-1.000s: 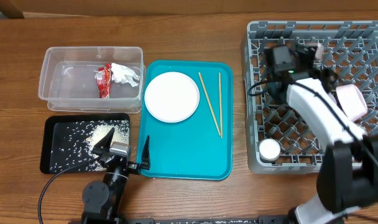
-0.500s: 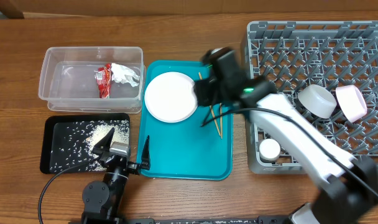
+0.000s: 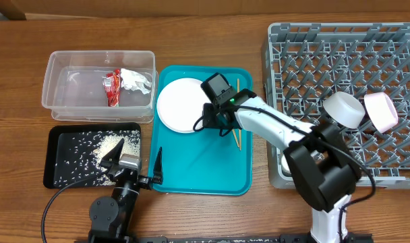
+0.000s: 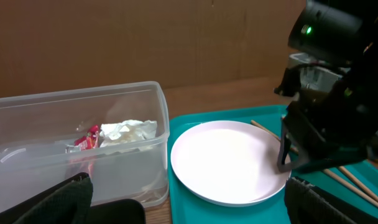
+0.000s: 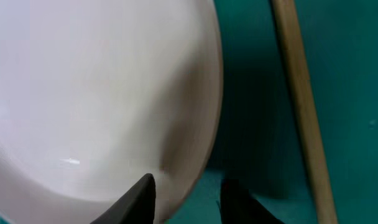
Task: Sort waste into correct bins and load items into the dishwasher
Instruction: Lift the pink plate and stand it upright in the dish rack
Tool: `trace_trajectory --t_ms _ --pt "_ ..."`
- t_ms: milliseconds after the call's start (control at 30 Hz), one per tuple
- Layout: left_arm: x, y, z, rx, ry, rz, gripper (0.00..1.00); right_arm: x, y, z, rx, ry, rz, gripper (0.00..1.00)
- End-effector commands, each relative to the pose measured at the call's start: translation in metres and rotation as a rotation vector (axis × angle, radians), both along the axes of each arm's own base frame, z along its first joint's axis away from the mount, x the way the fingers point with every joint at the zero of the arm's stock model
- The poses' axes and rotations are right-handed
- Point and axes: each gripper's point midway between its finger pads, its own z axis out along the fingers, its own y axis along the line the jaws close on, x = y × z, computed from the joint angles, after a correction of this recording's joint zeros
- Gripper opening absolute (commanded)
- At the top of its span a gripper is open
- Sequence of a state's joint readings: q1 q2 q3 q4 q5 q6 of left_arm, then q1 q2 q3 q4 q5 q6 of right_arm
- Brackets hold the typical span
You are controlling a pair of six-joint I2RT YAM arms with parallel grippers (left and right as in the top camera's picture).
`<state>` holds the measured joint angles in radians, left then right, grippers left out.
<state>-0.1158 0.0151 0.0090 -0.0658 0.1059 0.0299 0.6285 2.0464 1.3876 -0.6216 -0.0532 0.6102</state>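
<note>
**Plate [image 3: 185, 104] on teal tray [image 3: 198, 172], right gripper [image 5: 189, 196] at rim**

Left gripper [image 3: 135, 164] sits spread wide by the black tray [image 3: 50, 156]. Only the right wrist view shows fingertips [image 5: 139, 193] straddling the glossy round rim; pinching or not, unclear. Wooden chopstick [image 5: 301, 106] lies alongside.

Wood-grain tabletop [image 3: 212, 40], medium brown, planks running left-right. Plain brown board backdrop [image 4: 145, 37] behind the far edge. Even, diffuse lighting, soft shadows.

right fingers [image 5: 139, 198] moved from dish rack [image 3: 313, 54] to plate [image 3: 181, 104] rim, narrowed astride it
</note>
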Motion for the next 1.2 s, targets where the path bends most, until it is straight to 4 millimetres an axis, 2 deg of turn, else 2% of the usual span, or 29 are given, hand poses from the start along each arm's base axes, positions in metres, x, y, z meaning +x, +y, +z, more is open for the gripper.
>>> trace_trajectory --t_ms 0,133,233,367,433,567,633,733,800,833,867,967,1067,1167 --pt "-0.001 -0.001 0.000 0.011 -0.009 -0.010 1.00 -0.006 0.005 -0.013 0.011 0.042 -0.006 0.24" --pt "-0.001 -0.001 0.000 0.011 -0.009 -0.010 1.00 -0.004 0.003 -0.004 0.017 0.031 -0.011 0.06" --pt "-0.001 -0.001 0.000 0.011 -0.009 -0.010 1.00 0.005 -0.005 0.026 0.035 -0.025 -0.018 0.04" --pt "-0.001 -0.001 0.000 0.011 -0.009 -0.010 1.00 0.016 -0.021 0.088 0.054 -0.166 0.006 0.04" --pt "-0.001 -0.001 0.000 0.011 -0.009 -0.010 1.00 0.020 -0.035 0.123 0.035 -0.261 0.016 0.04" --pt "-0.001 -0.001 0.000 0.011 -0.009 -0.010 1.00 0.027 -0.091 0.187 -0.111 -0.459 -0.068 0.04" --pt "-0.001 -0.001 0.000 0.011 -0.009 -0.010 1.00 0.030 -0.134 0.221 -0.240 -0.573 -0.168 0.04" --pt "-0.001 -0.001 0.000 0.011 -0.009 -0.010 1.00 0.030 -0.197 0.263 -0.471 -0.707 -0.334 0.04" --pt "-0.001 -0.001 0.000 0.011 -0.009 -0.010 1.00 0.027 -0.238 0.282 -0.640 -0.752 -0.444 0.04" --pt "-0.001 -0.001 0.000 0.011 -0.009 -0.010 1.00 0.025 -0.258 0.289 -0.727 -0.761 -0.497 0.04" --pt "-0.001 -0.001 0.000 0.011 -0.009 -0.010 1.00 0.026 -0.288 0.291 -0.840 -0.742 -0.562 0.04" --pt "-0.001 -0.001 0.000 0.011 -0.009 -0.010 1.00 0.032 -0.320 0.277 -0.919 -0.671 -0.595 0.04" --pt "-0.001 -0.001 0.000 0.011 -0.009 -0.010 1.00 0.032 -0.363 0.268 -1.047 -0.608 -0.698 0.04" --pt "-0.001 -0.001 0.000 0.011 -0.009 -0.010 1.00 0.039 -0.392 0.257 -1.078 -0.580 -0.777 0.04"
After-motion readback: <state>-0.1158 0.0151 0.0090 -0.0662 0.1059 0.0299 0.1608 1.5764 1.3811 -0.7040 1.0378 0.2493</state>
